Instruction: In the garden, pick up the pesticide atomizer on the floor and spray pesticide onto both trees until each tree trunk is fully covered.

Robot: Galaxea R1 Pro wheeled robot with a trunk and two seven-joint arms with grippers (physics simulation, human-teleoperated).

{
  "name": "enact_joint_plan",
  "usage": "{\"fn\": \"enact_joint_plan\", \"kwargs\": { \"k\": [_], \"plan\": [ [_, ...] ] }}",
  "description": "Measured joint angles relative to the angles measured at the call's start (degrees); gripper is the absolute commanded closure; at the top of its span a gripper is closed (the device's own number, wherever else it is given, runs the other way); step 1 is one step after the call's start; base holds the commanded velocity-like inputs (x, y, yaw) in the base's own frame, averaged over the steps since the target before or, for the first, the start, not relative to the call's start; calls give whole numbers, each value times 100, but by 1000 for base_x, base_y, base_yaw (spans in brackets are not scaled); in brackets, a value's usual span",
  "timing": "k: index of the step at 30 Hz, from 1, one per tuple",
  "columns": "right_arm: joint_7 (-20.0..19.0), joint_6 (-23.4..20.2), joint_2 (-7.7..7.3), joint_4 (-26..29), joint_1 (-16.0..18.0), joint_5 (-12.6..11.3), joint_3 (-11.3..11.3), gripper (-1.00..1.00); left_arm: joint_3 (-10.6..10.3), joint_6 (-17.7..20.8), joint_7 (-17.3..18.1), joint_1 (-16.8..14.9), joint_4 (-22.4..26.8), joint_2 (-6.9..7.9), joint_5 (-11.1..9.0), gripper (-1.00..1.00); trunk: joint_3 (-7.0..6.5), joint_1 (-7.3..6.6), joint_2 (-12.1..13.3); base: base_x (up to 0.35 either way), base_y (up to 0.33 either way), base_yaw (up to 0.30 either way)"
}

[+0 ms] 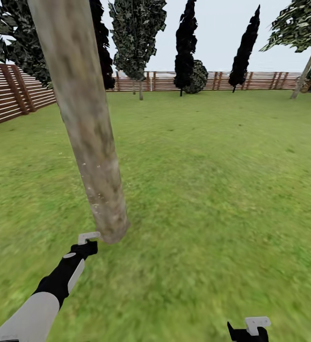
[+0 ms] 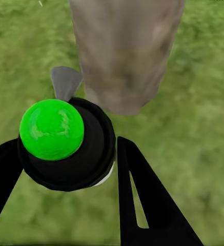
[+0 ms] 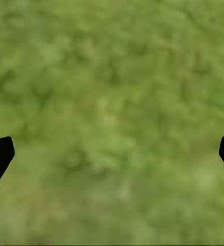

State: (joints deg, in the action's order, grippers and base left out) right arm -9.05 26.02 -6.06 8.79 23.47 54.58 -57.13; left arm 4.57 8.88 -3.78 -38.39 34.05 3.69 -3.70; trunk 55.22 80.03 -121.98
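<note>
A thick tree trunk [image 1: 86, 128] of mottled grey-beige bark rises from the grass floor [image 1: 207, 190], its base just ahead of my left gripper [image 1: 85, 246]. In the left wrist view that gripper [image 2: 68, 146] is shut on the pesticide atomizer [image 2: 65, 148], a black round body with a bright green ball on top. Its grey nozzle [image 2: 65, 82] points toward the trunk's base [image 2: 124, 56], close to it. A few tiny pale specks dot the lower bark [image 1: 97, 205]. My right gripper [image 1: 248, 332] hangs low over bare grass, open and holding nothing.
A brown slat fence [image 1: 13, 92] runs along the left and the far side. More trees stand at the back: a leafy one [image 1: 137, 42], two dark narrow ones [image 1: 185, 42], and one with a leaning trunk [image 1: 307, 66] at the far right. Lawn spreads to the right.
</note>
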Motion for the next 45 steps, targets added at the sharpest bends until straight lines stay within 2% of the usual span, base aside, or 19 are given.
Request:
{"fn": "enact_joint_plan", "kwargs": {
  "k": [9,24,36,45],
  "plan": [
    [0,0,0,0,0,1,0,-100,0,0,-1,0,1,0,0,100,0,0,0,95,-263,44],
    [0,0,0,0,0,0,0,-100,0,0,-1,0,-3,0,0,100,0,0,0,48,-266,261],
    [-9,0,0,0,0,0,0,-100,0,8,-1,0,0,0,-1,100,0,0,0,38,-269,26],
    [-9,0,1,0,0,2,0,-100,0,9,-1,3,-4,0,-1,100,0,0,0,104,-269,257]
  ]
}}
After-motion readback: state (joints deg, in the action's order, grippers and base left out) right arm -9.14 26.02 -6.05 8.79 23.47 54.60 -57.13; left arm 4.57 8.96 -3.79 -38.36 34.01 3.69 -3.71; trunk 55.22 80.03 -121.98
